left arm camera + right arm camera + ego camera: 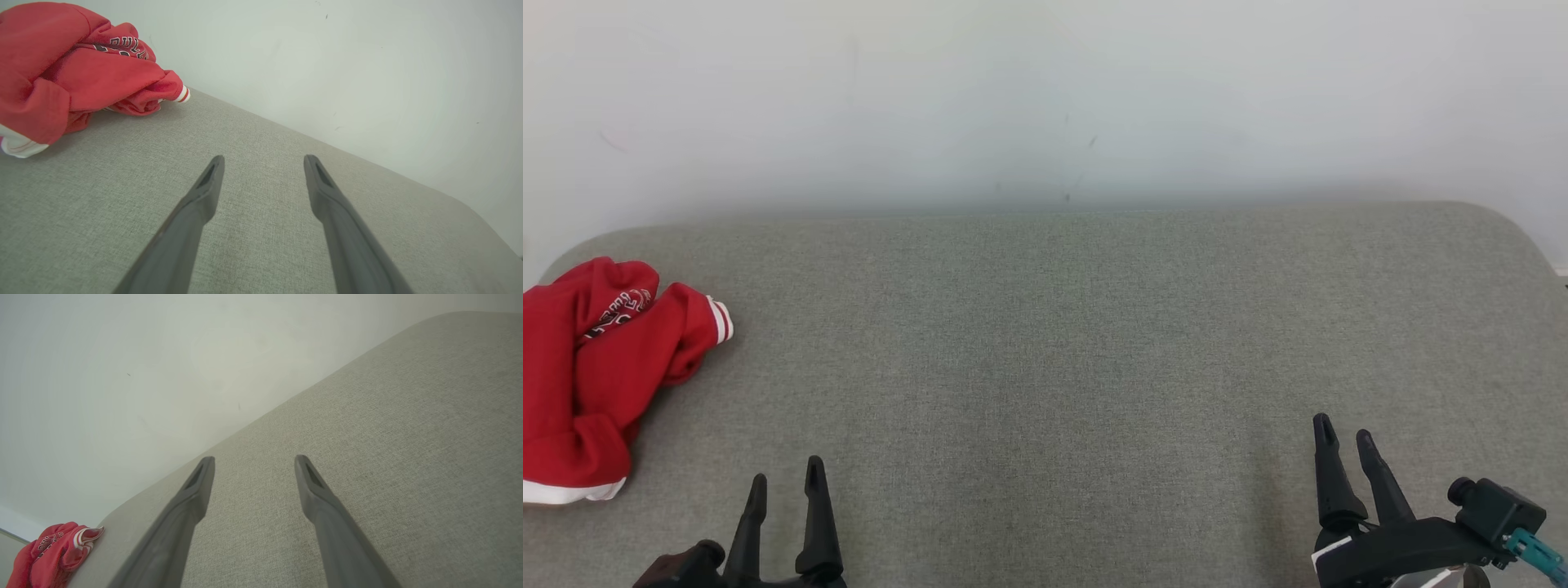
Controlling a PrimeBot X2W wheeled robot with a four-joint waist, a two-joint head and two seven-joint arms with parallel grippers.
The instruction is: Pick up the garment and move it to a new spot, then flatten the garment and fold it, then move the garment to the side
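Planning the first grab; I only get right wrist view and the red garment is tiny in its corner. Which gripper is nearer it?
Observer: The left gripper; in head view the garment lies bunched at the left end of the cushion, up and left of that gripper, apart from it.
Operator: Left jaws open?
Observer: Yes, spread wide with nothing between them, over bare cushion.
Operator: Any edge to grab?
Observer: A white-striped cuff pokes out on the garment's right side.

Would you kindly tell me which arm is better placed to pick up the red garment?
Left. The red garment lies bunched at the far left of the grey cushion, near the left arm's open fingers; the right arm's fingers sit across the surface.
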